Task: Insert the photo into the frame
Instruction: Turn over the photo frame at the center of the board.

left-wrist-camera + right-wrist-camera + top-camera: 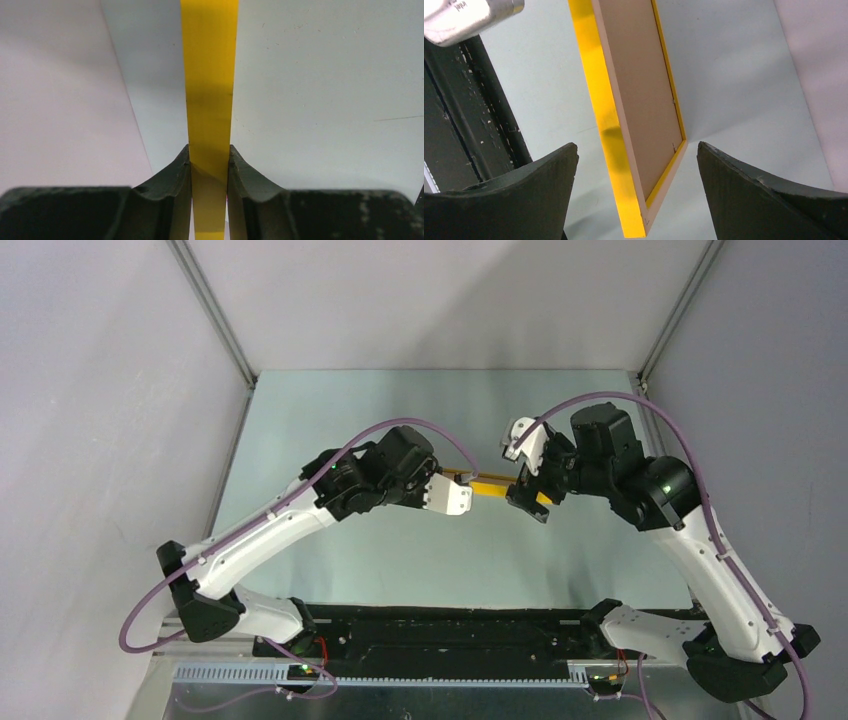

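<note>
The frame (610, 131) is hanging on edge over the table (400, 550), between both arms, and you are risking a twist or slip. The left gripper (210, 159) is pinching only one narrow yellow rail. The right gripper (636, 165) is standing wide around the near corner without touching, so a bump from it could lever the frame loose. The frame's back is showing brown board inside yellow-orange edges. The photo is not showing in any view.

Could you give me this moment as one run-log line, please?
left gripper: shut on frame edge | right gripper: open, straddling frame, no contact | frame: upright on edge | photo: not in view
</note>
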`<control>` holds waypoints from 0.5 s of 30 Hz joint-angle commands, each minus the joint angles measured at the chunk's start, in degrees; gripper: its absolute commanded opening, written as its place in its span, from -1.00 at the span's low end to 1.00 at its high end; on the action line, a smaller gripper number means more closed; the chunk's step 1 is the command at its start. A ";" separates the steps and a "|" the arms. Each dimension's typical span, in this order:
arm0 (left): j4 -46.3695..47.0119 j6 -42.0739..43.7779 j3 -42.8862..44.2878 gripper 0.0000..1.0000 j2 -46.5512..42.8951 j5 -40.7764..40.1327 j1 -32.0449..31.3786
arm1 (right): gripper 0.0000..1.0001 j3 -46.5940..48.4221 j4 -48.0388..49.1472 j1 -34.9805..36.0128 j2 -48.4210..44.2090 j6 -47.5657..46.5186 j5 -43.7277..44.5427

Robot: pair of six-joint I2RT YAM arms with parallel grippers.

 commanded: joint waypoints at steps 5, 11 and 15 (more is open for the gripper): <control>0.68 4.14 6.63 -1.00 -1.71 -2.55 0.11 | 0.81 0.60 -2.26 2.94 0.38 -3.10 3.85; -0.83 4.72 9.93 -1.00 0.21 -2.83 0.11 | 0.77 0.19 -2.57 4.89 1.03 -3.45 4.22; -1.58 5.06 11.98 -1.00 1.37 -2.46 0.15 | 0.69 -1.02 -1.99 6.08 2.21 -3.32 6.48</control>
